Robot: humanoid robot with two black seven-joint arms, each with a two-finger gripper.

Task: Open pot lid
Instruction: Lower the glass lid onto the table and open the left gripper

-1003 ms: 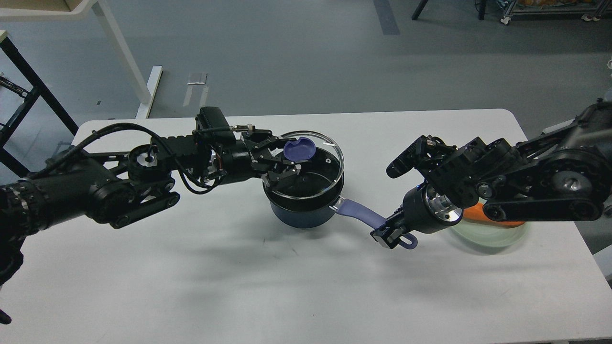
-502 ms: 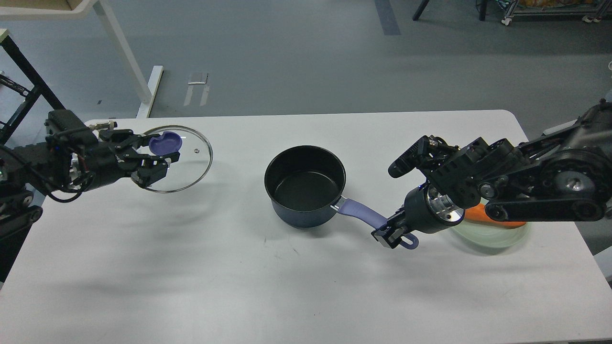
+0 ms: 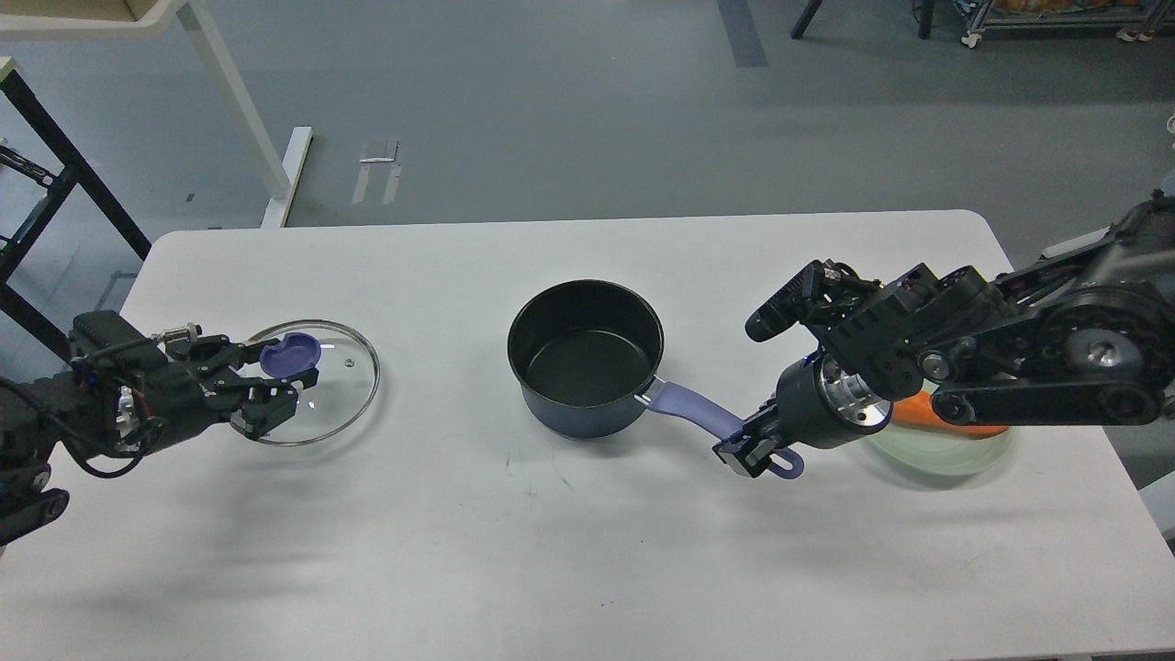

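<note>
**White worktop: lid off, pot uncovered**

White worktop [image 3: 569, 551] is seen over grey floor. The pot [image 3: 586, 356] stands uncovered at centre, its purple handle [image 3: 693, 408] pointing right. The glass lid [image 3: 312, 381] is held at far left, well apart from the pot, low over the worktop; contact cannot be told. The left gripper [image 3: 275, 386] is closed on the lid's purple knob [image 3: 290, 353]. The right gripper [image 3: 748, 450] is clamped on the handle's end. A green plate [image 3: 945, 450] lies partly hidden behind the right arm.
</note>
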